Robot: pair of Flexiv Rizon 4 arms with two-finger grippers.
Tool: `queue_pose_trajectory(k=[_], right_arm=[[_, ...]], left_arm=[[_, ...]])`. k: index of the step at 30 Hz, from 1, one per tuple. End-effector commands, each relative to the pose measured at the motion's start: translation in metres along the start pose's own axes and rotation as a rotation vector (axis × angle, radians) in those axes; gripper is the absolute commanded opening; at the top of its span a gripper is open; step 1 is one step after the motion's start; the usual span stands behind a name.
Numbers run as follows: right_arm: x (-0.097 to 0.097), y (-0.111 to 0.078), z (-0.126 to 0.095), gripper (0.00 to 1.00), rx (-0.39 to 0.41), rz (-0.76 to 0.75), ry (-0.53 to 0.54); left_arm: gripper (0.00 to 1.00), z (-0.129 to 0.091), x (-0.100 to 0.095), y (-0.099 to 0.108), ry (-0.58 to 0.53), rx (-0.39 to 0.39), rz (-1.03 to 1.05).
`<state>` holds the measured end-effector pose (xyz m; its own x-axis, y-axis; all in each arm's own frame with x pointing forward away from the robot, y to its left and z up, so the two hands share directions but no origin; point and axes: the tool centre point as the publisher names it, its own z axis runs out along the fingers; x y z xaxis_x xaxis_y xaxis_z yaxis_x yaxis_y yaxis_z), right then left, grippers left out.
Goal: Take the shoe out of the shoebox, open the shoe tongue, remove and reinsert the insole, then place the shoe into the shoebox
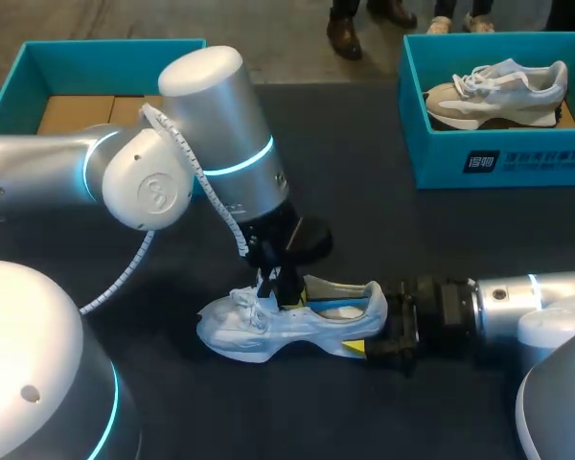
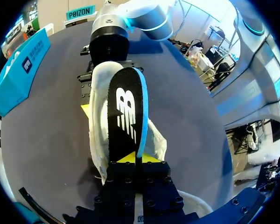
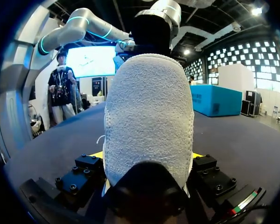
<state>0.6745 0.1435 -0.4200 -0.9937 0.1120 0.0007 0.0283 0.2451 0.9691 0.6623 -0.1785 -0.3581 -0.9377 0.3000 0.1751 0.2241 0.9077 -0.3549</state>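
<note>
A white and pale blue shoe (image 1: 249,326) lies on its sole in the middle of the black table, toe to the left. My left gripper (image 1: 280,287) comes down over the shoe's opening. In the left wrist view this gripper (image 2: 133,158) is shut on the middle of a black insole (image 2: 126,112) with a blue edge, which lies along the inside of the shoe (image 2: 99,116). My right gripper (image 1: 369,340) holds the heel from the right. In the right wrist view the white knitted heel (image 3: 149,107) fills the space between that gripper's (image 3: 148,156) fingers, which touch both its sides.
A teal shoebox (image 1: 503,158) with a second, beige and white shoe (image 1: 494,91) stands at the back right. Another teal box (image 1: 38,57) with brown cardboard inside stands at the back left, partly behind my left arm.
</note>
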Motion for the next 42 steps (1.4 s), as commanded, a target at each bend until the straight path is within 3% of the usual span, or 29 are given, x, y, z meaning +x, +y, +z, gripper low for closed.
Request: queue_pose_trajectory(k=[1, 11, 14, 15, 18, 21, 33, 42], right_arm=[[0.002, -0.001, 0.001, 0.00, 0.005, 0.001, 0.000], [0.002, -0.001, 0.001, 0.00, 0.005, 0.001, 0.000], [0.002, -0.001, 0.001, 0.00, 0.005, 0.001, 0.000], [0.002, -0.001, 0.001, 0.00, 0.005, 0.001, 0.000], [0.002, -0.001, 0.001, 0.00, 0.005, 0.001, 0.000], [0.002, -0.001, 0.001, 0.00, 0.005, 0.001, 0.000], [0.002, -0.001, 0.001, 0.00, 0.005, 0.001, 0.000], [0.002, -0.001, 0.001, 0.00, 0.005, 0.001, 0.000]], left_arm=[[0.00, -0.003, 0.008, -0.003, -0.035, 0.002, -0.001], [0.00, -0.007, 0.000, -0.012, -0.087, -0.028, -0.017], [0.06, -0.008, -0.001, -0.016, -0.117, -0.046, -0.026], [0.10, -0.009, -0.002, -0.017, -0.135, -0.053, -0.033], [0.35, -0.014, 0.000, -0.019, -0.171, -0.055, -0.033], [0.49, -0.018, 0.000, -0.020, -0.196, -0.054, -0.034], [0.47, -0.034, 0.005, -0.034, -0.336, -0.053, -0.007], [0.49, -0.037, 0.024, -0.049, -0.456, -0.078, 0.054]])
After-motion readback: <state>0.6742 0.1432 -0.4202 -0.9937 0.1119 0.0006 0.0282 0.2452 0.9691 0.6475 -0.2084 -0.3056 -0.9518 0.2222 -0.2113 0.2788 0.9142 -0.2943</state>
